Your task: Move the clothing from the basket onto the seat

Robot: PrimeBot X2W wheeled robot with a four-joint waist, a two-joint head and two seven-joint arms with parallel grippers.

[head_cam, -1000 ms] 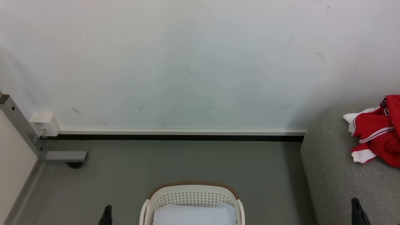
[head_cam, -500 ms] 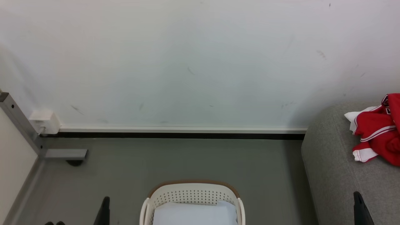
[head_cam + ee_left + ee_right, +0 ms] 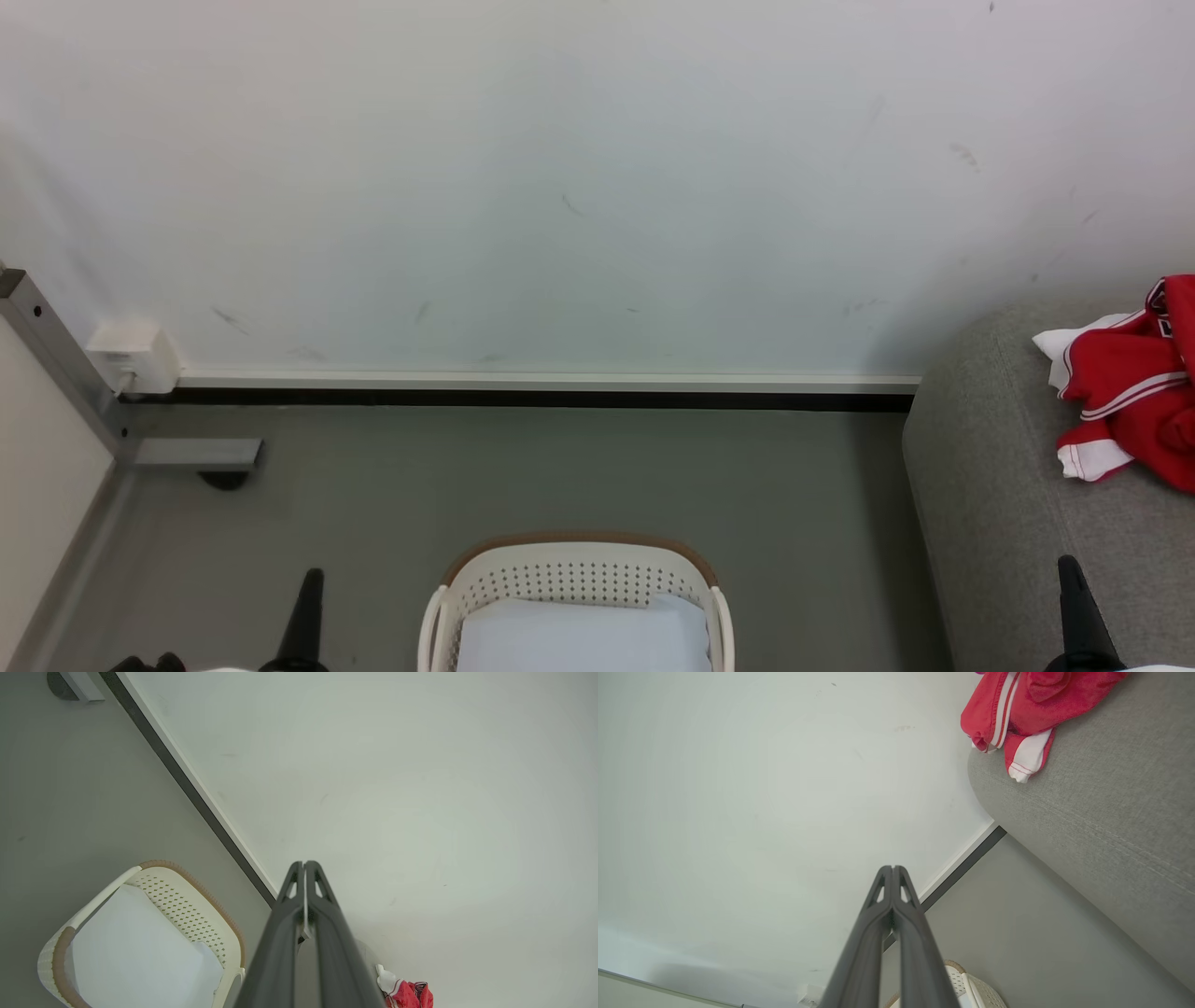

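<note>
The red clothing [image 3: 1134,387] with white trim lies bunched on the grey seat [image 3: 999,523] at the right; it shows again as clothing [image 3: 1020,711] on the seat [image 3: 1106,821] and as clothing [image 3: 406,995]. The white perforated basket [image 3: 574,583] with a brown rim stands on the floor at bottom centre, also as basket [image 3: 187,910], holding a flat pale blue-white cloth [image 3: 583,635]. My left gripper [image 3: 308,583] rises shut left of the basket, holding nothing, seen again as left gripper [image 3: 304,864]. My right gripper [image 3: 1067,565] stands shut over the seat's front, seen again as right gripper [image 3: 893,868].
A white wall [image 3: 560,187] with a white and black skirting [image 3: 541,390] runs behind the grey floor [image 3: 523,476]. A white socket box [image 3: 133,357] and a grey metal post with a foot [image 3: 191,455] stand at the left.
Both grippers have risen a little higher into the head view, still shut. The head camera has tipped slightly, shifting the whole scene up. The clothing and basket lie as before.
</note>
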